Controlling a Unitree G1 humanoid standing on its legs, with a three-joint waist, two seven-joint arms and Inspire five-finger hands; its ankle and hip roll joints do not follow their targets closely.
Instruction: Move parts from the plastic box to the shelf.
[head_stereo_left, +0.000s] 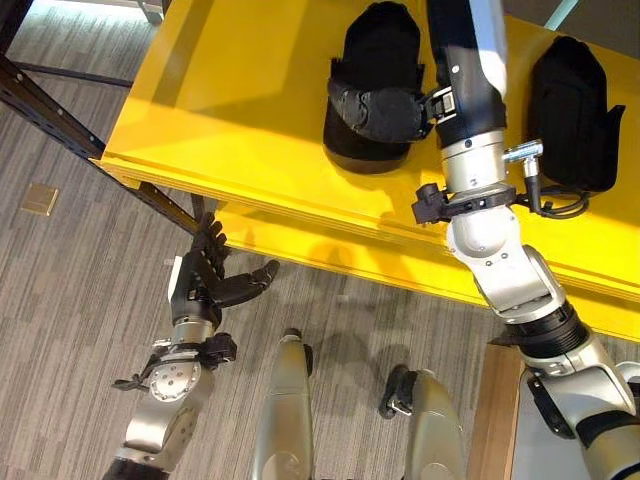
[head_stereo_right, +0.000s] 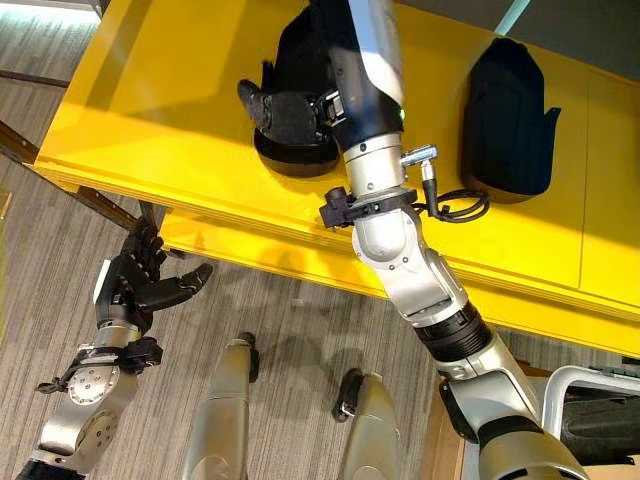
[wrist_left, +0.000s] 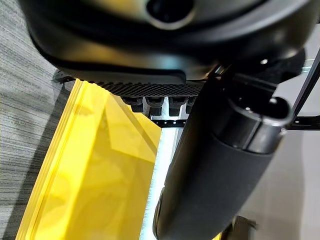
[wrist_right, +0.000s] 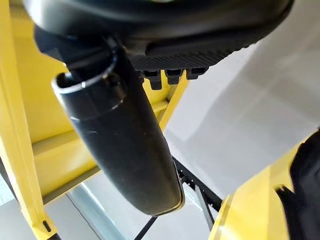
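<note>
Two black moulded parts lie on the yellow shelf (head_stereo_left: 230, 110): one (head_stereo_left: 372, 40) near the middle, the other (head_stereo_left: 570, 110) further right. My right arm reaches over the shelf's front edge. My right hand (head_stereo_left: 378, 108) hovers over the near end of the middle part (head_stereo_right: 300, 150), fingers straight, pointing forward. In the right wrist view the thumb (wrist_right: 125, 145) is straight with nothing against it, and a black part (wrist_right: 306, 190) shows at the edge. My left hand (head_stereo_left: 205, 275) hangs below the shelf's front edge over the floor, open, fingers spread, holding nothing.
A dark metal strut (head_stereo_left: 50, 115) of the shelf frame runs along the left. A brass floor plate (head_stereo_left: 40, 198) sits in the grey carpet. A grey-rimmed container (head_stereo_right: 590, 395) and a wooden board (head_stereo_left: 497, 420) show at the lower right.
</note>
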